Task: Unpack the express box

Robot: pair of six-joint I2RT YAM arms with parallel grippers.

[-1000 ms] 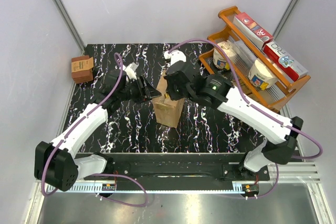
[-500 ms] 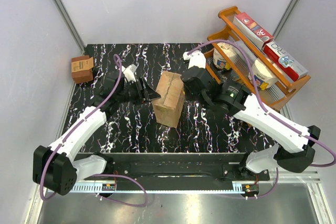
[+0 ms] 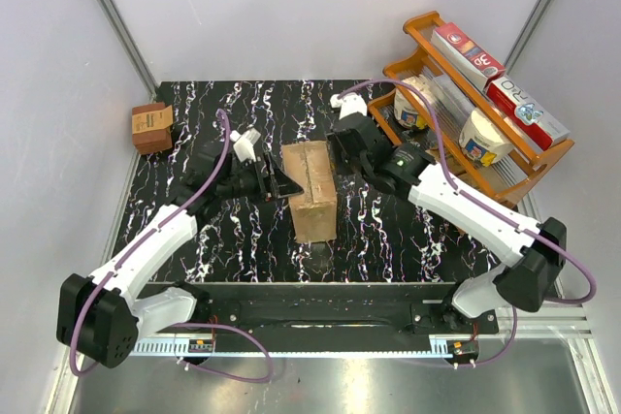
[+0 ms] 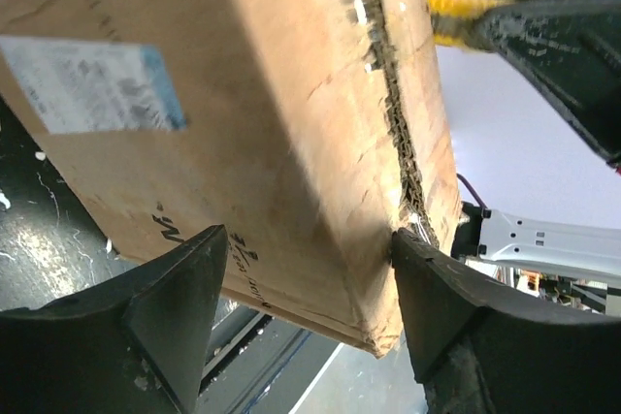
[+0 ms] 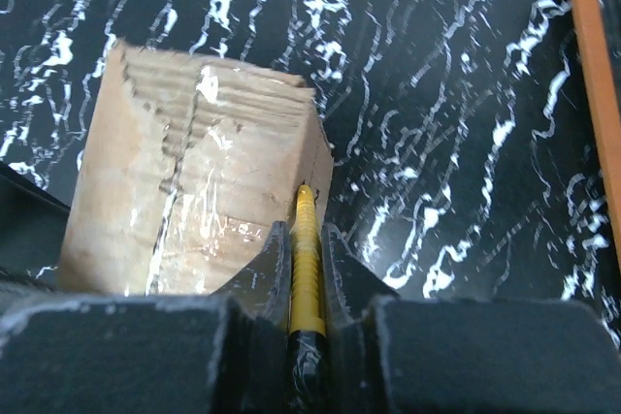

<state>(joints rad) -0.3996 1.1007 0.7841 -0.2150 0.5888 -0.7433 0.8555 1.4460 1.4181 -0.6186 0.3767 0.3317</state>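
The express box (image 3: pixel 312 186), a brown corrugated carton with a taped top seam, stands mid-table. Its white label (image 4: pixel 87 84) and dark print show in the left wrist view. My left gripper (image 3: pixel 279 185) is at the box's left side. Its jaws (image 4: pixel 306 239) stand wide astride a lower corner of the box (image 4: pixel 272 123); one finger touches the seam edge and the other is apart from the cardboard. My right gripper (image 3: pixel 342 136), at the far right corner, is shut (image 5: pixel 305 232) on a yellow ridged tool (image 5: pixel 307 259). The tool's tip rests against the box's (image 5: pixel 184 201) edge.
A small darker-brown box (image 3: pixel 152 127) sits at the table's left edge. An orange rack (image 3: pixel 424 24) holding cartons and tubs stands at the back right, close behind my right arm. The black marbled table (image 3: pixel 243 239) ends at the rail by the arm bases.
The box has turned straighter and shifted slightly. My right gripper left the box top, swung right, then came back to its far right corner. My left gripper closed in on the box and widened.
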